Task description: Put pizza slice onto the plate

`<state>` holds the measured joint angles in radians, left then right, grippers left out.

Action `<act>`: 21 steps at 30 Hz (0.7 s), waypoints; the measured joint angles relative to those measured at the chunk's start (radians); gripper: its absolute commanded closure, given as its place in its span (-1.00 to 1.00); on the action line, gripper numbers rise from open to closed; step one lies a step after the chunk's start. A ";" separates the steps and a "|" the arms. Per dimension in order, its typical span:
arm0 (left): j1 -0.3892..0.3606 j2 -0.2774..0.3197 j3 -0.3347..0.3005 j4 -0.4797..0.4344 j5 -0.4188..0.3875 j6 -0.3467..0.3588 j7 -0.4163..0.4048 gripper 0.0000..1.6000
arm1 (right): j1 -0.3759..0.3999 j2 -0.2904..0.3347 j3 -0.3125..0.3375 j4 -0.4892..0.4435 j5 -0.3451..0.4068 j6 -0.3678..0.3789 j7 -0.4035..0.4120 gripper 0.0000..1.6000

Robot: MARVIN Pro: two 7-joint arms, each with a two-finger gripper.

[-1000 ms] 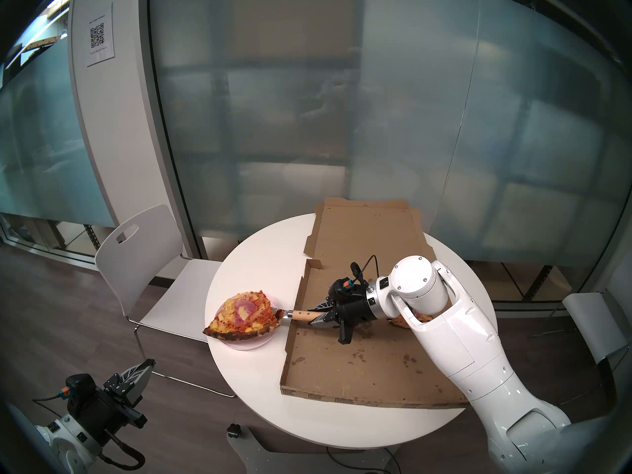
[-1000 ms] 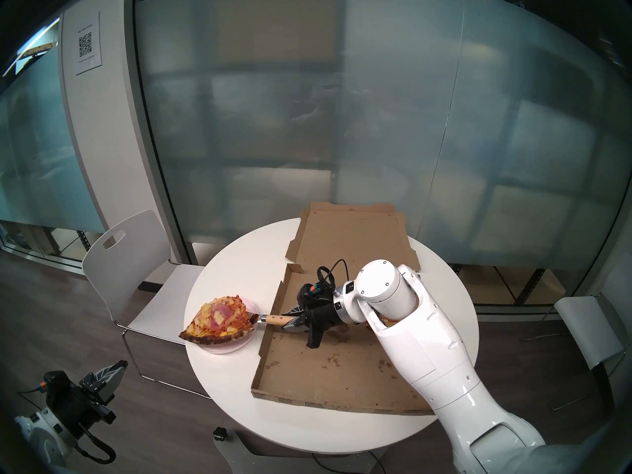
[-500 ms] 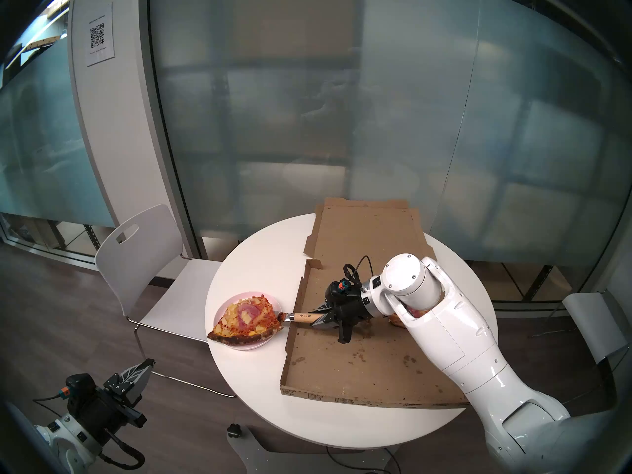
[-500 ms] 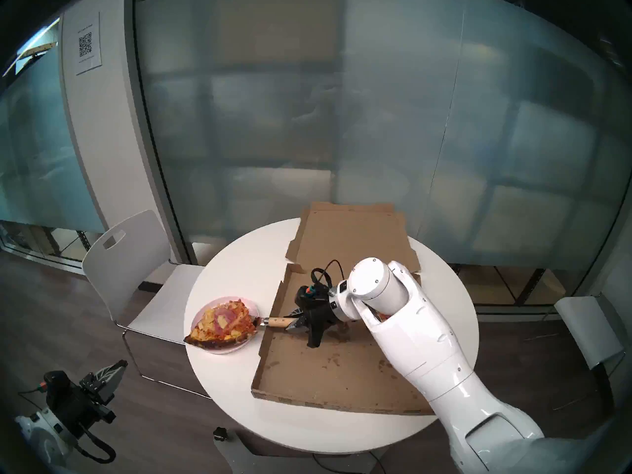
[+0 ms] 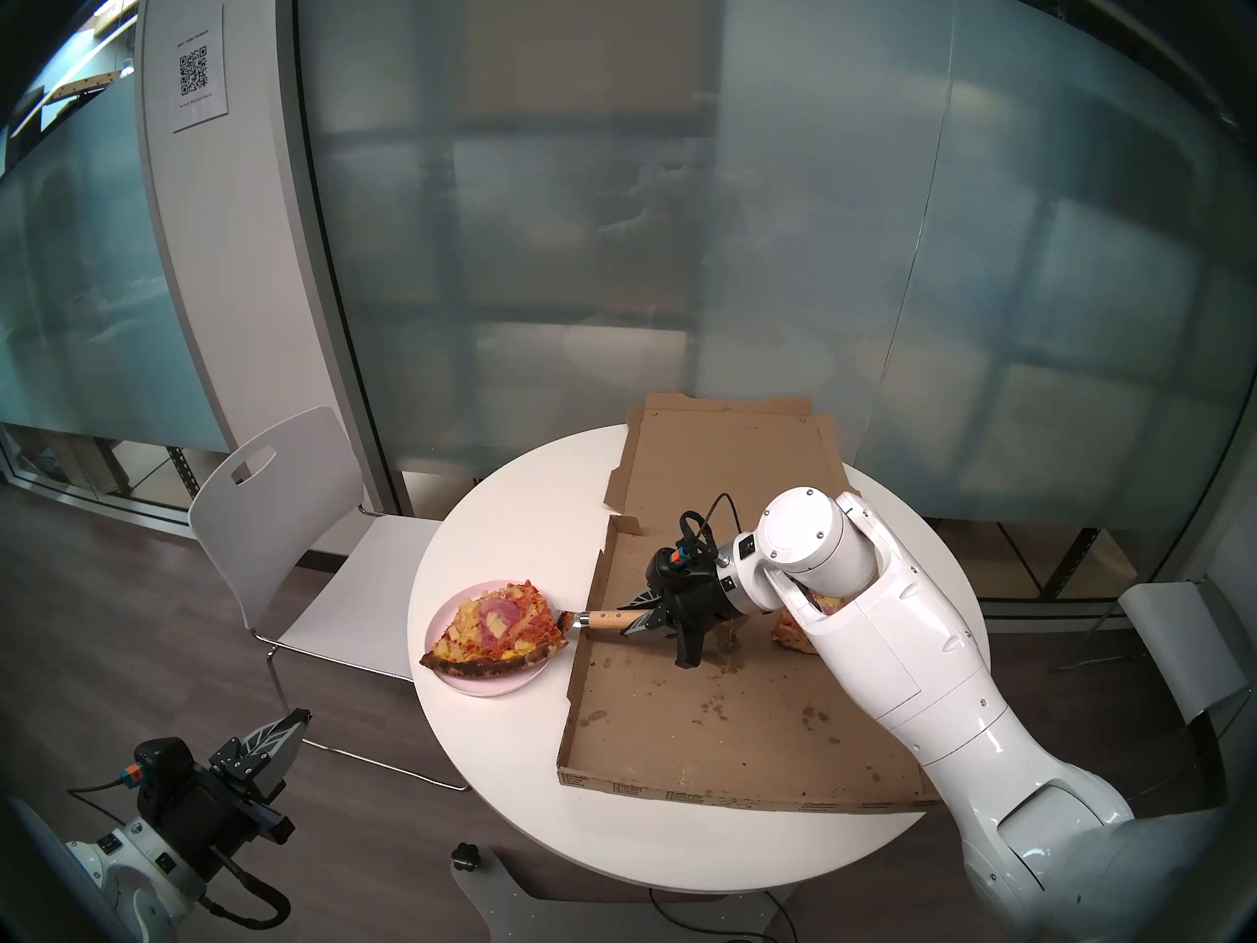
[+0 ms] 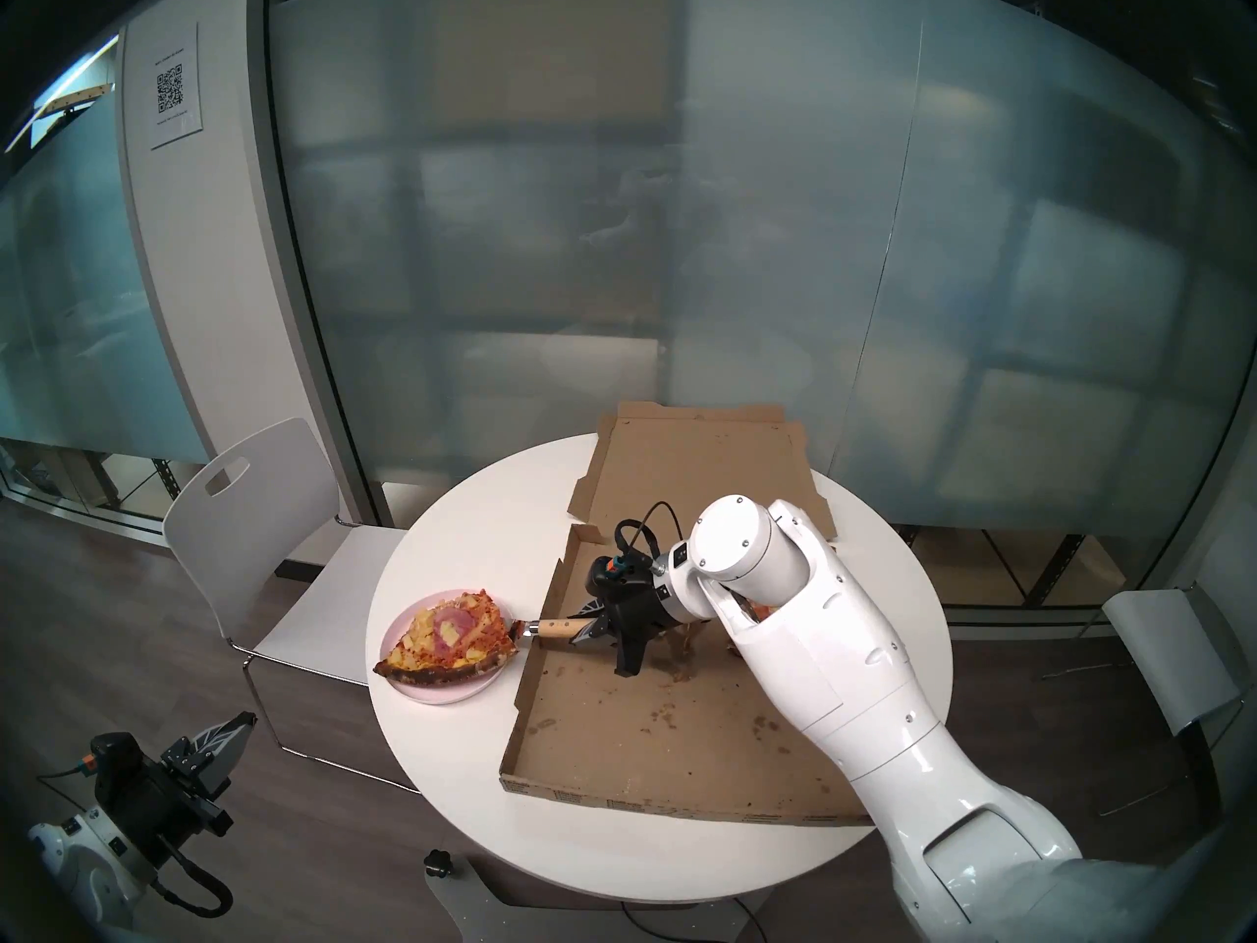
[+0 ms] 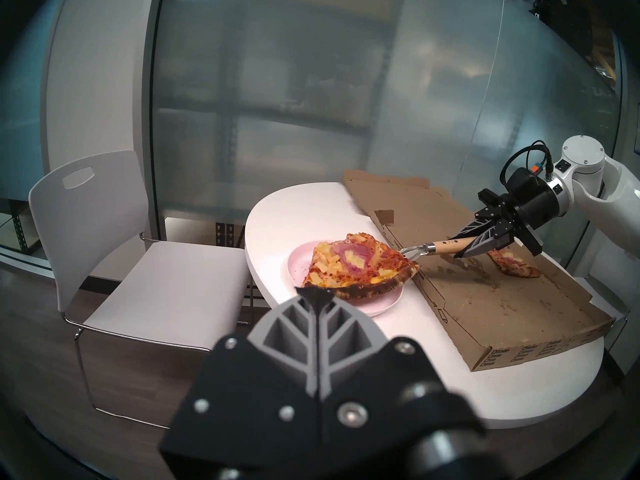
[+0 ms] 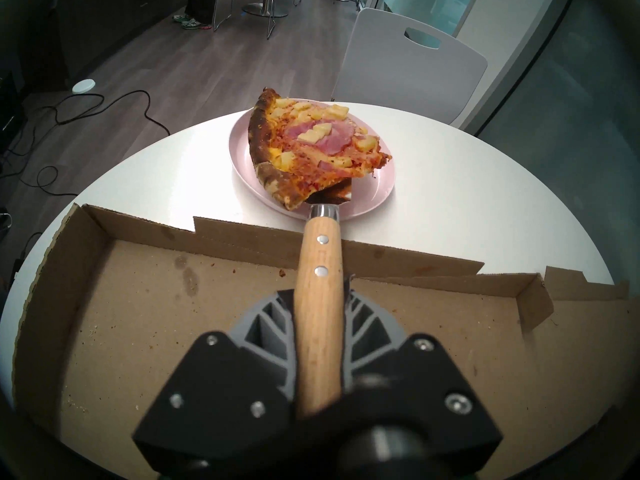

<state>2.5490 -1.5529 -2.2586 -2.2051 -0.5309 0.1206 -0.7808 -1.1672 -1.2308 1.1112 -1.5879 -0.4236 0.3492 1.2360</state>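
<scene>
The pizza slice (image 5: 496, 632) with ham, pineapple and a charred crust lies over the pale pink plate (image 5: 452, 611) at the table's left. Its crust lies inside the plate's near rim. It also shows in the right wrist view (image 8: 311, 146) above the plate (image 8: 377, 185). The metal blade of a wooden-handled spatula (image 5: 605, 620) is under the slice's right corner. My right gripper (image 5: 624, 620) is shut on the spatula handle (image 8: 320, 278), over the box's left wall. My left gripper (image 5: 296, 720) is shut and empty, low and off the table to the left.
An open cardboard pizza box (image 5: 680, 717) covers the right of the round white table (image 5: 517, 513). A smaller pale-crust slice (image 5: 792, 632) lies in it, under my right arm. A white chair (image 5: 272, 513) stands by the table's left.
The slice on the spatula has come down onto the plate and shifted slightly right, baring the plate's left part. My right wrist moved a little back. The left gripper barely moved.
</scene>
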 measured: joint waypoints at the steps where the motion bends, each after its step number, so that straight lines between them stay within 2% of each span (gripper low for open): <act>1: -0.001 0.000 0.001 0.000 0.001 0.002 0.001 1.00 | 0.001 0.000 0.000 -0.001 -0.004 -0.004 0.000 1.00; 21: -0.024 0.005 0.007 0.007 0.010 0.011 0.005 1.00 | 0.014 0.005 -0.045 -0.036 -0.102 -0.086 -0.017 1.00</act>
<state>2.5253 -1.5477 -2.2521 -2.1986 -0.5210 0.1311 -0.7759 -1.1531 -1.2255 1.0661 -1.6240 -0.5252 0.2627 1.2190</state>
